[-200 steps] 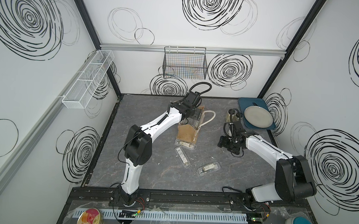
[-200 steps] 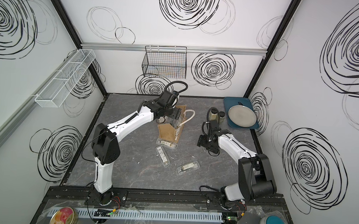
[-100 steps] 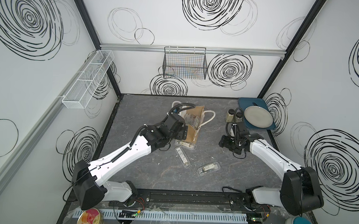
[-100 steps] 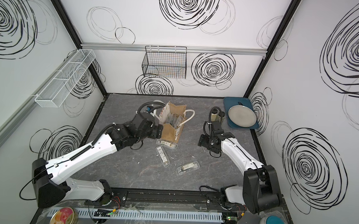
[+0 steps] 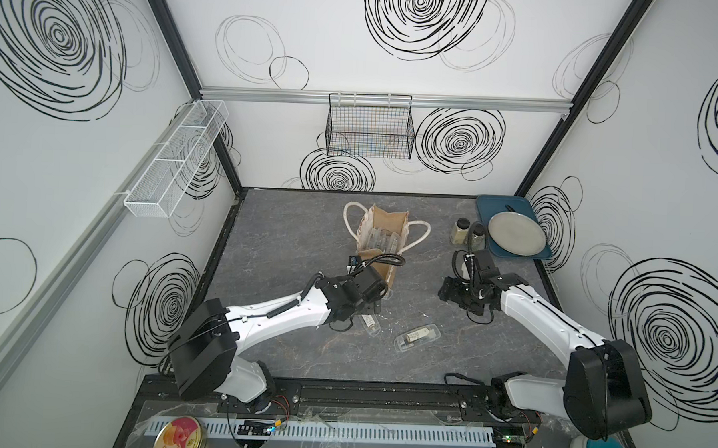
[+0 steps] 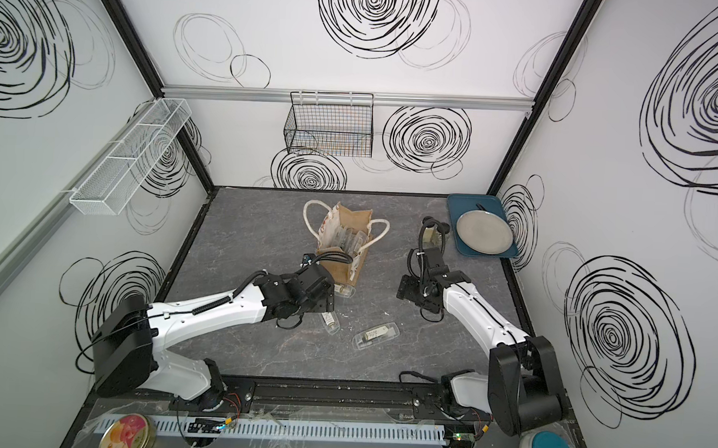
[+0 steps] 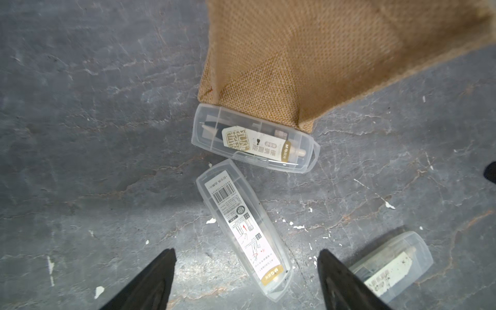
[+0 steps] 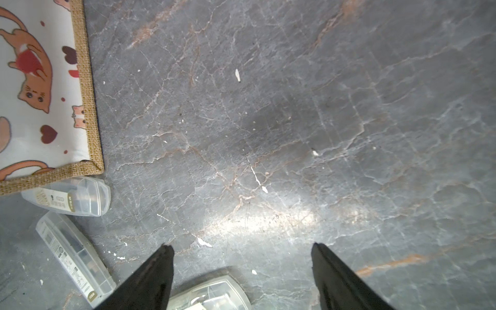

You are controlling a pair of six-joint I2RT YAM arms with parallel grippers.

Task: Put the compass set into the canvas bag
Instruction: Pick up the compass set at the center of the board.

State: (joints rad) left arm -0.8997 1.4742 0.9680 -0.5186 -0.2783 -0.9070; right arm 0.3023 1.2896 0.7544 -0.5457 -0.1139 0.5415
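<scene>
The canvas bag (image 5: 383, 238) stands open at the table's middle back, its white rope handles splayed and several clear cases inside it. Three compass sets in clear plastic cases lie in front of it. One case (image 7: 255, 142) is tucked against the bag's bottom edge (image 7: 295, 67). A barcoded case (image 7: 243, 228) lies below my open left gripper (image 7: 247, 252), between its fingers and untouched. The third case (image 5: 418, 338) lies further right. My right gripper (image 8: 241, 245) hovers open over bare table, with that third case's end (image 8: 212, 295) just behind its fingertips. Neither gripper holds anything.
A blue tray (image 5: 485, 203) with a grey plate (image 5: 515, 236) sits at the back right, with two jars (image 5: 459, 231) beside it. A black wire basket (image 5: 370, 125) hangs on the back wall and a white mesh shelf (image 5: 177, 159) on the left wall.
My left arm has pulled back from over the bag's mouth and come down over the cases in front of the bag. The right arm has shifted only slightly.
</scene>
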